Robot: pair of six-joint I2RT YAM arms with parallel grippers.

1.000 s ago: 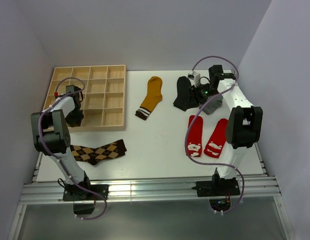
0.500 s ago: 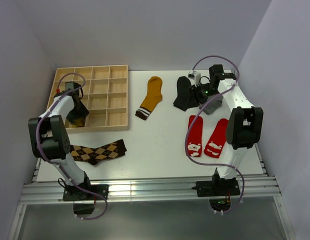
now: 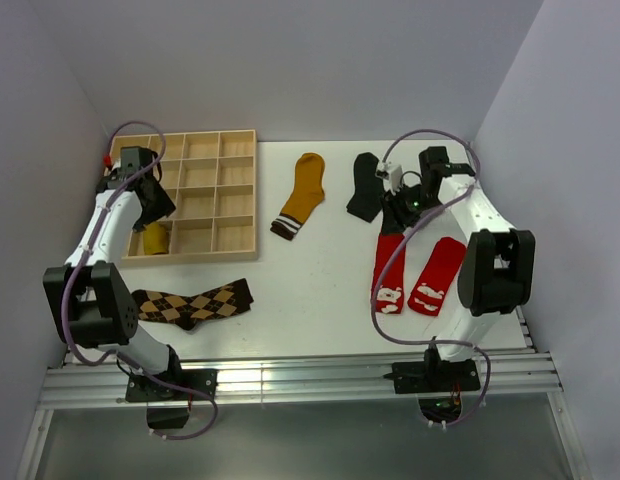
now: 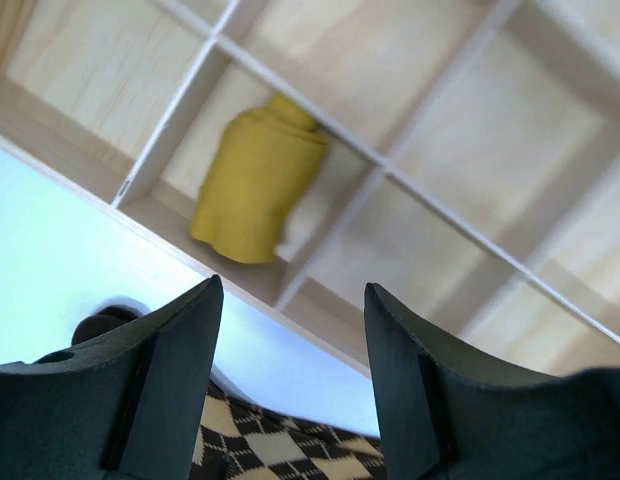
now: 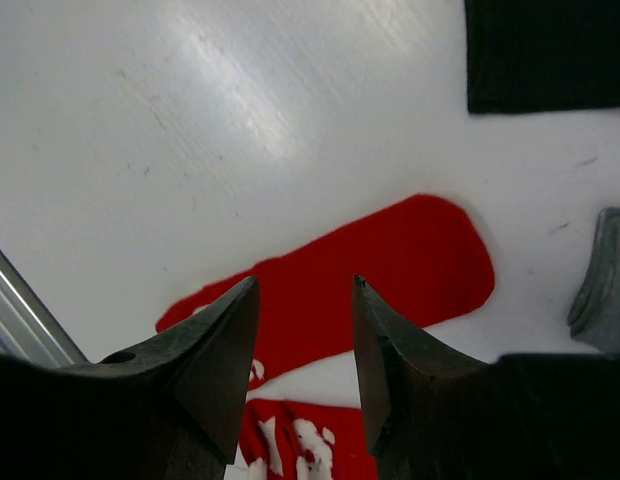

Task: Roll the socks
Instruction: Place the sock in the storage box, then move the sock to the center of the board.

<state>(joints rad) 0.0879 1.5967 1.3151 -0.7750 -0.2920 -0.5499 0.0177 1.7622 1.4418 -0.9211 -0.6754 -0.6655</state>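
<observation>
A mustard yellow rolled sock (image 3: 155,238) sits in a near-left compartment of the wooden grid tray (image 3: 252,190). It also shows in the left wrist view (image 4: 258,180). My left gripper (image 3: 158,208) hangs open and empty above it (image 4: 290,300). A flat mustard sock (image 3: 303,195) lies mid-table. My right gripper (image 3: 398,212) is open and empty (image 5: 305,290) above the top of a red sock (image 5: 370,270). Two red socks (image 3: 390,270) (image 3: 437,275) lie side by side. A black sock (image 3: 365,187) lies behind them. A grey sock (image 5: 602,285) shows at the right edge.
Brown argyle socks (image 3: 190,303) lie flat near the front left, also seen between my left fingers (image 4: 280,450). The tray's dividers (image 4: 390,175) stand under my left gripper. Walls close in on both sides, and the metal rail (image 3: 290,380) runs along the near edge.
My left gripper rose and drew back from the tray, leaving the yellow bundle in the compartment. My right gripper moved from the black and grey socks toward the red socks.
</observation>
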